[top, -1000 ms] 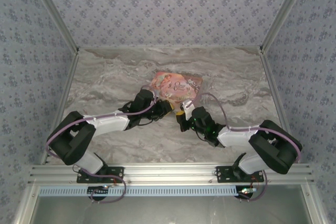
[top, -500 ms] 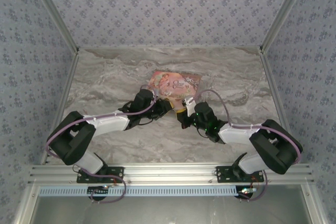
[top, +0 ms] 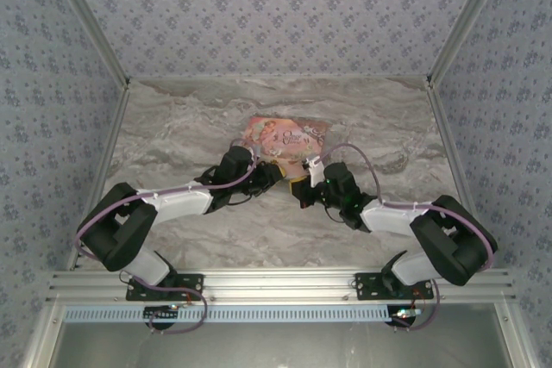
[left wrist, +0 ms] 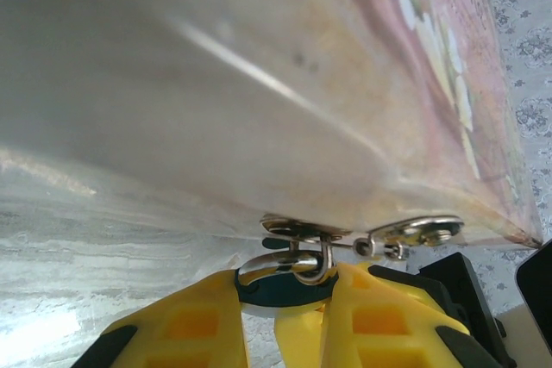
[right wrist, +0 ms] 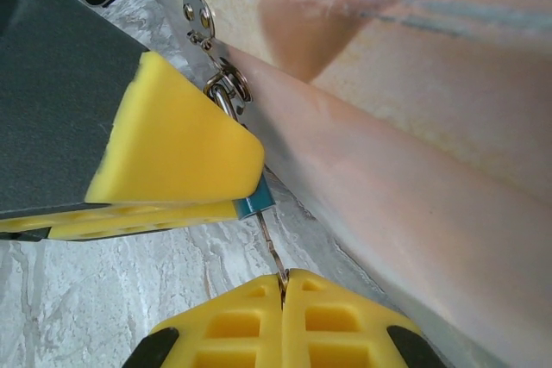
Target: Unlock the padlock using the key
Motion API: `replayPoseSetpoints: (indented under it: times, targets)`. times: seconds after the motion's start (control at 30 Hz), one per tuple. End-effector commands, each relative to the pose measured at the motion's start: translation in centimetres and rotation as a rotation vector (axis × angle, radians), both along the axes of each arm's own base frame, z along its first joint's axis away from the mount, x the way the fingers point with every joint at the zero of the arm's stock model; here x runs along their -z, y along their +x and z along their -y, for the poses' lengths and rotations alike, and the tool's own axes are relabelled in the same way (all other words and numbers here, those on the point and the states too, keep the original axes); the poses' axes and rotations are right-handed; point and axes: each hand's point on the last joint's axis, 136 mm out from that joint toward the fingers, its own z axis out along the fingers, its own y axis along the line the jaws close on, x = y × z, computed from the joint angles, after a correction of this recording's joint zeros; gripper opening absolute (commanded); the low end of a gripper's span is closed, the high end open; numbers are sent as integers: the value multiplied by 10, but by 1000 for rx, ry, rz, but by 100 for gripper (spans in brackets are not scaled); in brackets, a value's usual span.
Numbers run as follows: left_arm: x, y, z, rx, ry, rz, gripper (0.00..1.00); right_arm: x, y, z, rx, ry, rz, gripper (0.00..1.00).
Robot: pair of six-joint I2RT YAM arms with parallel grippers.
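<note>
On the tabletop [top: 172, 127], the pink tin [top: 289, 137] sits just beyond the middle, and both your arms meet at its near edge. Your left gripper [left wrist: 289, 299] is clamped on the blue padlock [right wrist: 256, 203], whose shackle is hooked through the tin's hasp [left wrist: 302, 230]. Your right gripper [right wrist: 283, 290] pinches the key [right wrist: 270, 243] flat. Its blade runs straight from those fingertips to the padlock's base, so the coming twist likely turns about that line.

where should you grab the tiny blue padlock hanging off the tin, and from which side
Pinch the padlock's blue body across its sides, coming from the side away from the tin, as the left gripper does. The shackle is threaded through the tin's hasp, and the end facing the key must stay free.
</note>
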Motion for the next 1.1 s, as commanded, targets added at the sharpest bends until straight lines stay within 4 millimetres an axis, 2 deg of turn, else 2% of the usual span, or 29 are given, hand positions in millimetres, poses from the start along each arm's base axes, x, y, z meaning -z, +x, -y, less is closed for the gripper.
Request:
replayPoseSetpoints:
  times: [0.0, 0.37, 0.63, 0.9, 1.07]
  targets:
    - [-16, -23, 24, 134, -77, -32, 18, -46, 16, -18, -29, 121, 84, 0]
    - [-20, -22, 26, 133, -94, -34, 18, -55, 20, -32, -61, 129, 142, 0]
    - [-28, -24, 28, 144, -118, -31, 18, -57, 26, -30, -53, 100, 239, 0]
    - [-27, -24, 28, 146, -116, -35, 18, -59, 29, -32, -66, 94, 248, 0]
    - [-26, -24, 29, 149, -114, -36, 18, -74, 28, -39, -84, 150, 251, 0]
